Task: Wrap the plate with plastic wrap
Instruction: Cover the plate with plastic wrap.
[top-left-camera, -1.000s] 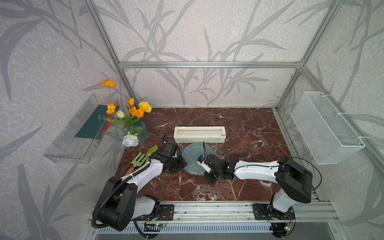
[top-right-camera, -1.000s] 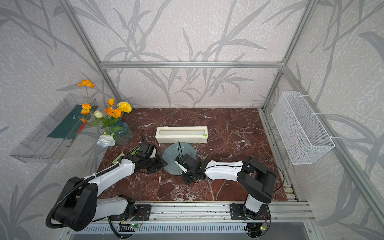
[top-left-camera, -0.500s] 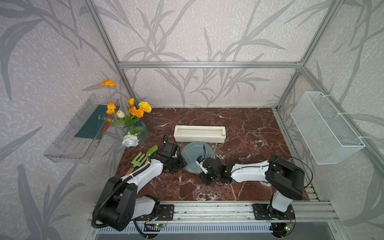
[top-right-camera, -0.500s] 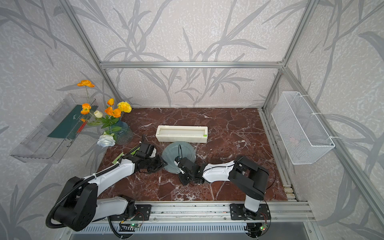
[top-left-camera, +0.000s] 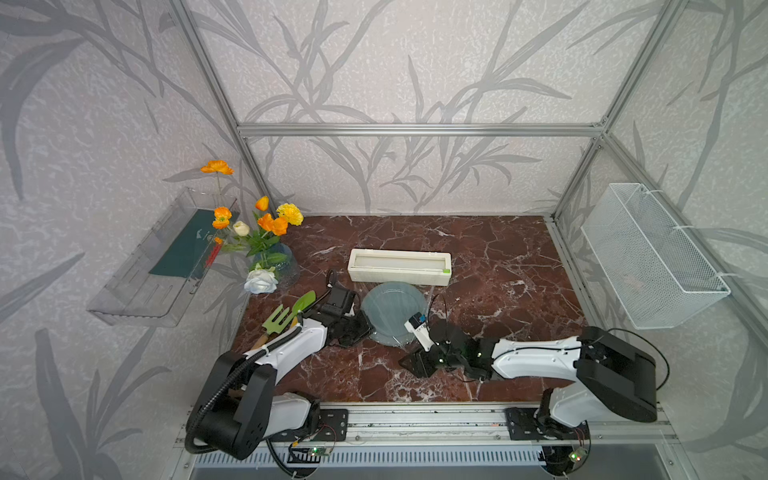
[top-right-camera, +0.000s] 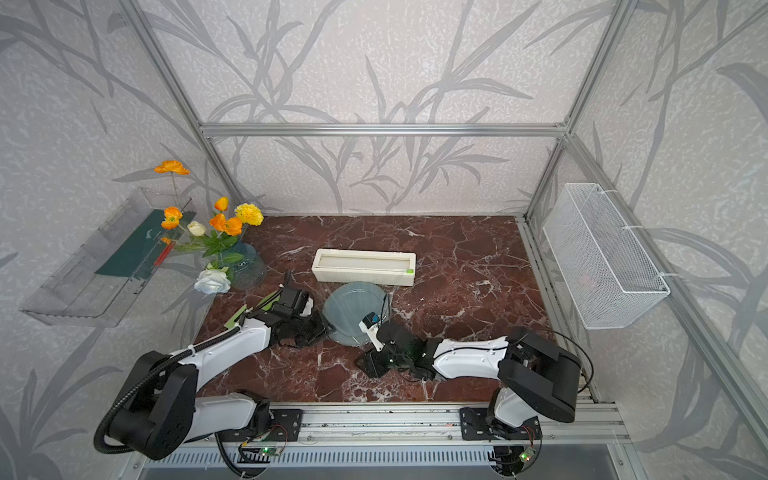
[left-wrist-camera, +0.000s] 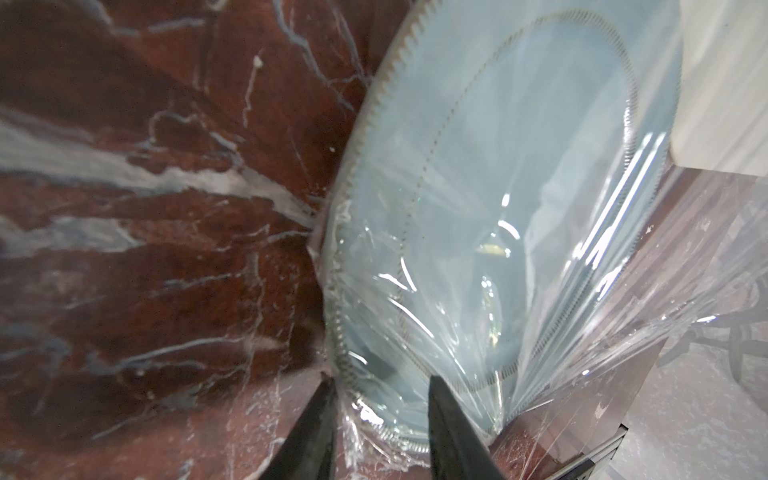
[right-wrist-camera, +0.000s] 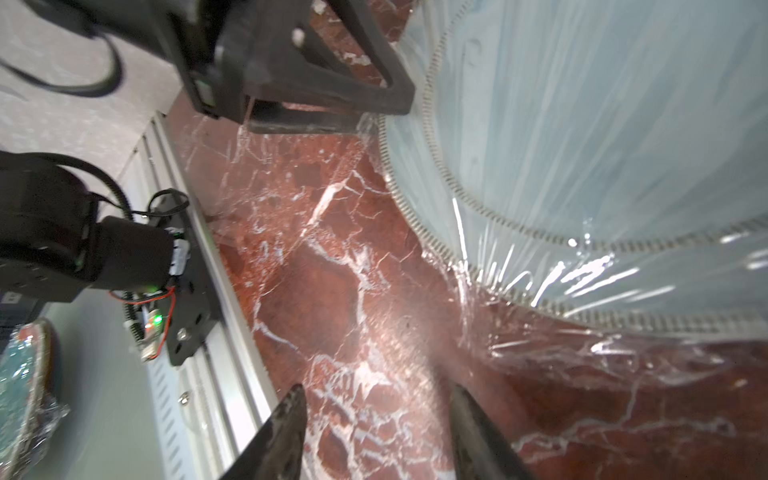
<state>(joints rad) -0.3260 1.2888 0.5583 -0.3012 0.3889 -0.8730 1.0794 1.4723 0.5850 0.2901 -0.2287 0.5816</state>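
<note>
right gripper (right-wrist-camera: 374, 395) backs off the plate (top-left-camera: 386, 307) rim toward the front rail, jaws now apart, plastic wrap (right-wrist-camera: 561, 353) let go

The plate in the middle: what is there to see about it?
The plate is round, grey-blue and smooth, like glazed ceramic, with a wide raised rim edged by fine notched lines. It lies on the red marble table, in front of the cream box. Clear crinkled plastic wrap covers it and bunches past its near edge. The left claw is part open at its rim; the right claw is open, apart from it.
</note>
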